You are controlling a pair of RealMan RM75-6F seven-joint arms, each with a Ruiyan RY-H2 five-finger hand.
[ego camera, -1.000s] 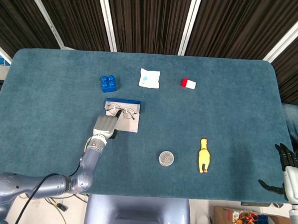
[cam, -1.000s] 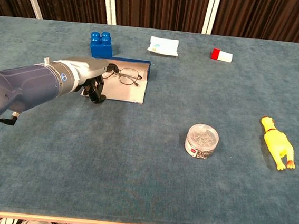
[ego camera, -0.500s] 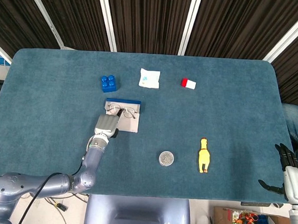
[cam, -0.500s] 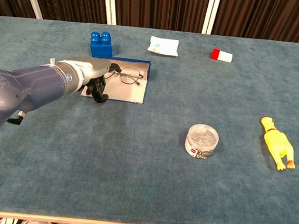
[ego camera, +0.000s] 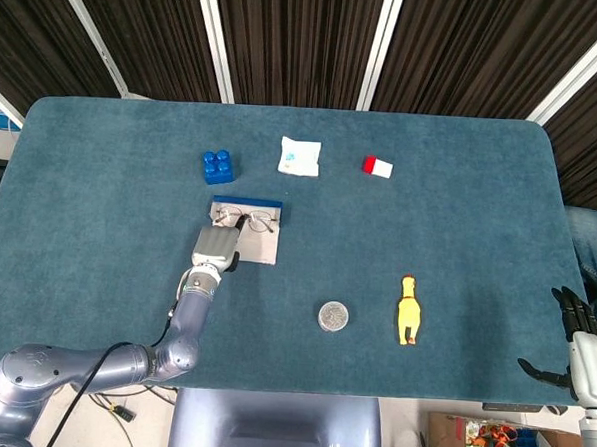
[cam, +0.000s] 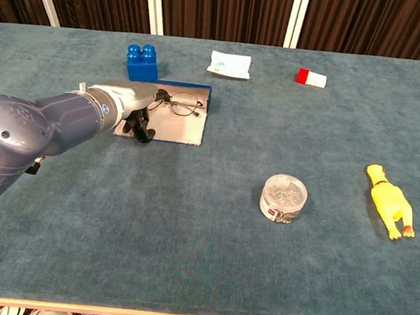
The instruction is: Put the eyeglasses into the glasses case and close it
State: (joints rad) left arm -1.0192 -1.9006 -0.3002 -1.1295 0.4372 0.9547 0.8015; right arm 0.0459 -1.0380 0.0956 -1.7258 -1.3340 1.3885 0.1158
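eyeglasses lie in open glasses case, upper left of centre | left hand at case's left edge, one finger at the frame's bridge | right hand lower right, off table, fingers spread, empty | blue block just behind case | white packet, red-white block upper centre | round tin, yellow chicken toy right, well apart

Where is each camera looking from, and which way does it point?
Head view: sits high and looks steeply down on the whole table; shows the left hand at the glasses case and the right hand off the table's right edge.
Chest view: sits lower, at the near edge, and looks across toward the dark curtains; shows only the left arm and left hand.
Both views share the eyeglasses, the case and the yellow chicken toy.
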